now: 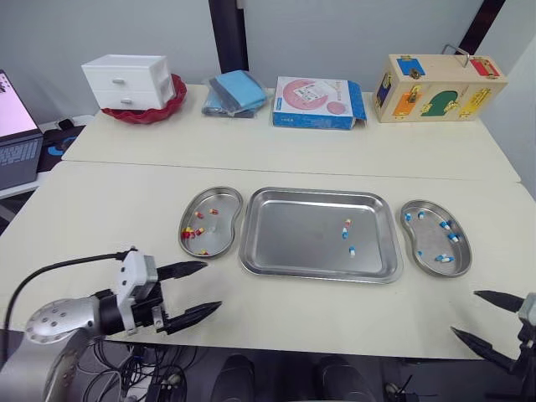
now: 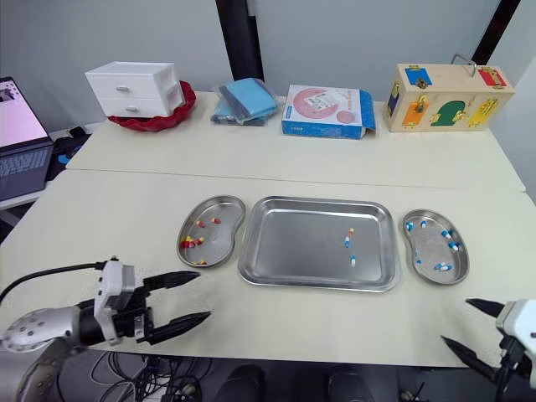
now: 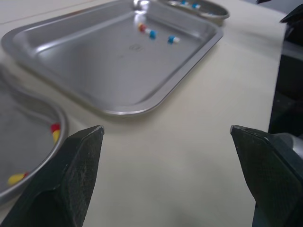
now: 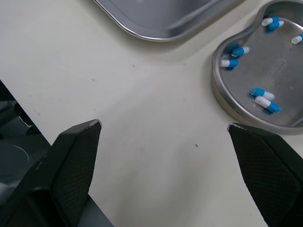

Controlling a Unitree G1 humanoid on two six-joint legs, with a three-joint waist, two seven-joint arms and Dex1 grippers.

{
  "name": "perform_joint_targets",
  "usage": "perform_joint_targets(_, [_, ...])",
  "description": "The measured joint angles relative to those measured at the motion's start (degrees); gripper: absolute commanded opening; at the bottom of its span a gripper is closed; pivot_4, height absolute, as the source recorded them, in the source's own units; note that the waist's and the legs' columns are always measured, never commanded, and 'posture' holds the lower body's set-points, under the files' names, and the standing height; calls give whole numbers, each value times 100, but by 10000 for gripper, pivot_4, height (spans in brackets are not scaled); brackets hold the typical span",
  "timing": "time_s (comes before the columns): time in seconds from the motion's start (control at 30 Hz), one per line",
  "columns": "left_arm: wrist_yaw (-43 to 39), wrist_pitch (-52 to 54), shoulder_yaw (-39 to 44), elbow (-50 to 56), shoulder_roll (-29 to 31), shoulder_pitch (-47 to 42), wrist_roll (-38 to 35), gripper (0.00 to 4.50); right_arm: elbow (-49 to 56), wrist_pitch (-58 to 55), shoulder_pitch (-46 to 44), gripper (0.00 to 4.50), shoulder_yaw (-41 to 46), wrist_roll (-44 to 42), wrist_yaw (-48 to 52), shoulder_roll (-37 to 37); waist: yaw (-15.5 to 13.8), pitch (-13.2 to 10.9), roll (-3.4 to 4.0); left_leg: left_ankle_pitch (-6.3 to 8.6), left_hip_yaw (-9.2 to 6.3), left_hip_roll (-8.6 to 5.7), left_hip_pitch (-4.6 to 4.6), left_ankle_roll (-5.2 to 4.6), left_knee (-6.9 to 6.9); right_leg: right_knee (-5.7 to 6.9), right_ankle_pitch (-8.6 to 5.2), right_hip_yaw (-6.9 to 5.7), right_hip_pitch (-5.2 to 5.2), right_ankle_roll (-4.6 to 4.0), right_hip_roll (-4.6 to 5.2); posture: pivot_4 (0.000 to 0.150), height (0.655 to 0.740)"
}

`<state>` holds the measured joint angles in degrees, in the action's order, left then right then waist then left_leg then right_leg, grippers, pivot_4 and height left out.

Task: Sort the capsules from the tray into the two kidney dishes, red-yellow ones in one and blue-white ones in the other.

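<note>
Left end effector (image 1: 212, 285) and right end effector (image 1: 464, 311) gape; tray (image 1: 293, 239) holds three capsules (image 1: 344, 234).

Bright, even room light falls from overhead onto the tabletop (image 1: 100, 209); shadows are faint and soft-edged, no more than a thin dark line under the rim of the tray (image 1: 293, 234) and a pale smudge beside the right kidney dish (image 4: 279, 47); the tray floor gives a milky sheen rather than hard glare, with brighter streaks along its rim in the left wrist view; the laptop screen (image 1: 12, 105) is washed out almost to white; the left gripper (image 3: 165, 130), spread wide close to the lens, looks soft at its edges.
</note>
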<state>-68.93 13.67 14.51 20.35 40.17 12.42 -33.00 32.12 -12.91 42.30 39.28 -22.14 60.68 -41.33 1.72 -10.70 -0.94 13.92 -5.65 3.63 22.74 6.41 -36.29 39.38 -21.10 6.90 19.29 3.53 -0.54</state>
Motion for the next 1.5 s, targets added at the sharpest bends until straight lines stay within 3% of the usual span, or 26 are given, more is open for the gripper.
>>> perform_joint_targets(0.27, [-375,-837,-367,-533,-168,-320,200,44232,1167,-718,112,45000,-233,-405,-432,151,11,4,5,0,-1,0,-2,0,0,2,0,1,-1,0,-1,1500,7302])
perform_joint_targets(0.53, [-459,-1266,-417,-722,-276,-355,203,44232,1969,-2098,-1033,45000,-1346,-614,-2007,291,9,6,5,0,-6,0,0,0,-2,8,1,-2,1,-1,-2,1500,7302])
perform_joint_targets(0.63, [-532,-1340,-421,-767,-278,-333,203,45000,1990,-2584,-1517,39455,-1900,-565,-2599,405,11,6,5,0,-9,0,0,0,-1,10,1,-4,2,-1,-2,1500,7302])
perform_joint_targets(0.8, [-564,-1487,-457,-842,-278,-343,205,45000,1911,-3064,-2181,23247,-2658,-338,-3242,447,12,6,5,-1,-11,0,-1,0,-2,12,1,-5,2,-1,-2,1500,7302])
perform_joint_targets(1.17, [-565,-1735,-648,-1005,-338,-409,287,45000,1059,-5508,-4968,23247,-4165,165,-4753,1103,19,6,4,-1,-12,0,17,0,-1,46,-1,-6,41,-8,-4,1500,7302])
perform_joint_targets(1.5, [-541,-1825,-758,-1010,-363,-419,294,45000,674,-6231,-5486,23247,-4574,268,-4927,1335,20,5,5,-1,-10,0,19,-1,0,53,-2,-4,50,-9,-4,1500,7302])
